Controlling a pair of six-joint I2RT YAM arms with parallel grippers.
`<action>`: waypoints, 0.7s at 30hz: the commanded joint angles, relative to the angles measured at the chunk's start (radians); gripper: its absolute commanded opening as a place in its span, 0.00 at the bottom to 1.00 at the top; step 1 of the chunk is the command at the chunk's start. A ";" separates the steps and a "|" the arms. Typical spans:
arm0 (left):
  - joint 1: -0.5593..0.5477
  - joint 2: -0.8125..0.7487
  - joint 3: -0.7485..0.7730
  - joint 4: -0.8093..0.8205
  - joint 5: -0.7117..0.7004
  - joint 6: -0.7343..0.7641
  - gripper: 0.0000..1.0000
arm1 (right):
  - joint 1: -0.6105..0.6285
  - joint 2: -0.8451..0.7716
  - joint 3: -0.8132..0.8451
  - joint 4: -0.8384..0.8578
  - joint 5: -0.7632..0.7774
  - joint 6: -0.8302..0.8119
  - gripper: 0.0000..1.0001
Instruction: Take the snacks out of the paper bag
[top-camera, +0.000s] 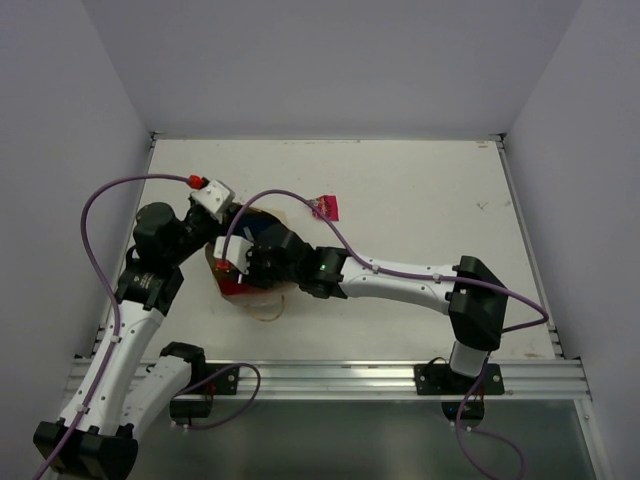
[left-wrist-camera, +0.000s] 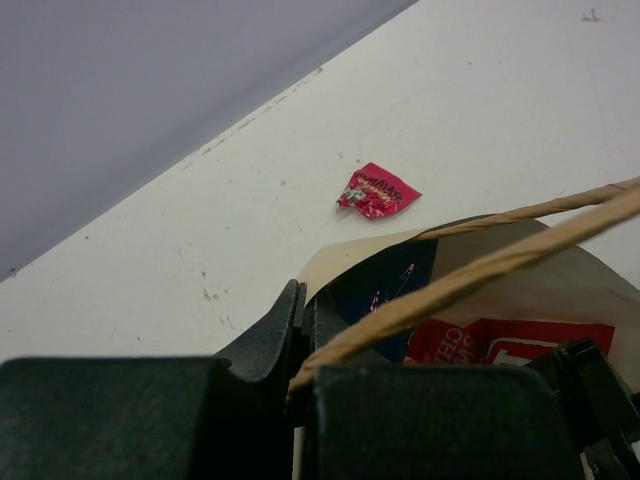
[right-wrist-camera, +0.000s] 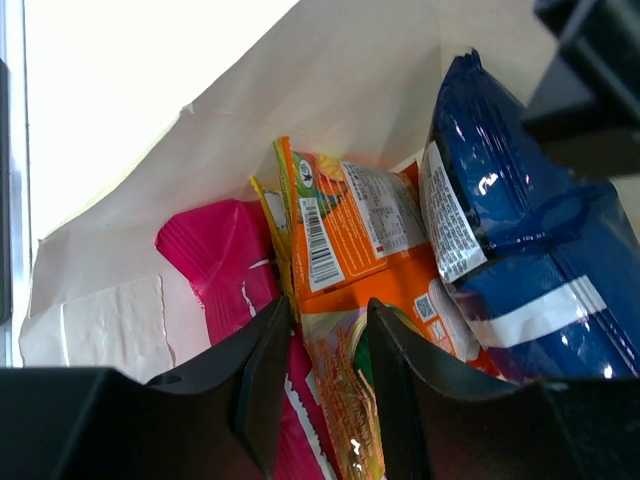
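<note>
The paper bag (top-camera: 262, 296) stands upright with its mouth open. My left gripper (left-wrist-camera: 305, 300) is shut on the bag's rim (left-wrist-camera: 340, 255), and a string handle (left-wrist-camera: 500, 260) crosses in front of it. My right gripper (right-wrist-camera: 328, 305) reaches inside the bag (right-wrist-camera: 330, 90), its fingers closing on the orange-yellow candy pouch (right-wrist-camera: 350, 230). Left of the pouch lies the pink bag (right-wrist-camera: 215, 260), and the blue Doritos bag (right-wrist-camera: 520, 200) lies to its right. A tiny red wrapper (top-camera: 327, 207) rests on the table outside the bag. The slim yellow bar cannot be told apart.
The white table (top-camera: 420, 200) is walled at the back and on both sides. A purple cable (top-camera: 300, 200) arcs over the bag from the right arm. A loop of the second string handle (top-camera: 268, 312) trails toward the near edge.
</note>
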 joint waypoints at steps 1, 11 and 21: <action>-0.008 -0.031 0.001 0.031 0.033 -0.015 0.00 | -0.086 -0.002 -0.016 0.042 0.130 0.090 0.40; -0.008 -0.035 0.006 0.028 0.024 -0.017 0.00 | -0.100 -0.045 -0.021 0.054 0.121 0.067 0.08; -0.008 -0.001 0.024 0.028 -0.081 -0.058 0.00 | -0.096 -0.198 -0.028 0.021 0.006 0.009 0.00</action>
